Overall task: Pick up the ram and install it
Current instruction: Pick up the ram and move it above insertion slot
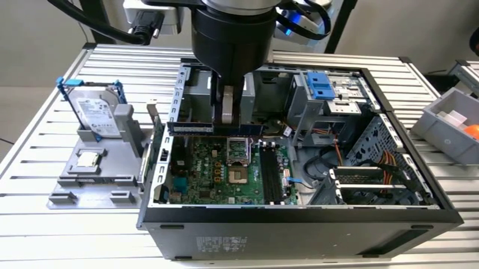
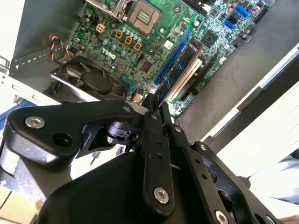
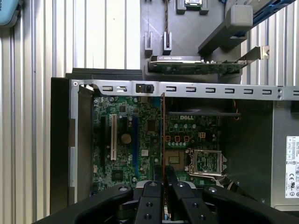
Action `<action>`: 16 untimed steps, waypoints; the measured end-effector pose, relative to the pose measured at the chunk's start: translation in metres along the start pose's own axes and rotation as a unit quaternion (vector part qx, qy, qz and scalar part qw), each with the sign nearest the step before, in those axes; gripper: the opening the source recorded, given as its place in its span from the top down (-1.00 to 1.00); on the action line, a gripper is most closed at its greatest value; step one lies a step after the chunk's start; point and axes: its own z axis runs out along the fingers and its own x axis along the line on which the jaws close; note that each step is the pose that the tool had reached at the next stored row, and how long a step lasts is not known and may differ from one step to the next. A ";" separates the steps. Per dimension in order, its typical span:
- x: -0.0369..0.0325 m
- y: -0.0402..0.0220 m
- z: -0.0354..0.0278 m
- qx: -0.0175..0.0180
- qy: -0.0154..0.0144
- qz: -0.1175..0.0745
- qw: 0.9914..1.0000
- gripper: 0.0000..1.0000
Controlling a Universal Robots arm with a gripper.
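- The silver slatted metal bench (image 1: 37,140) carries everything, and its flat ribs give the parts a steady floor.
- The black and grey computer case (image 1: 299,232) lies on its side with the panel off, so I can reach the inside from above.
- The green motherboard (image 1: 213,176) faces upward at the bottom of the case.
- A grey plastic holder (image 1: 90,179) stands on the bench just beside the case, on the exterior view's left. I think it keeps the spare parts upright and easy to take.
- In this holder stands the silver hard drive with blue-handled frame (image 1: 97,115), well apart from my work.
- My fingers (image 1: 229,116) are narrow and clamped on the ram, near the middle of its length. I judge this keeps it balanced.
- The long, thin, dark blue-green ram (image 1: 190,128) hangs level above the motherboard, not touching it. In the first wrist view I see it edge-on (image 3: 162,135).
- The black memory slots (image 1: 271,174) run away from the exterior camera, while the ram lies across them, so it is not seated.
- The small square silver chip (image 1: 87,159) rests flat in the holder.
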 end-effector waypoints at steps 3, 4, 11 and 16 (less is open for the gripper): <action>0.0000 -0.0001 0.0000 0.000 0.000 0.000 1.000 1.00; 0.0000 -0.0002 0.0000 0.000 0.000 0.000 1.000 1.00; 0.0000 -0.0003 0.0000 0.000 0.000 0.000 1.000 1.00; 0.0000 -0.0004 0.0000 0.000 0.000 0.000 1.000 1.00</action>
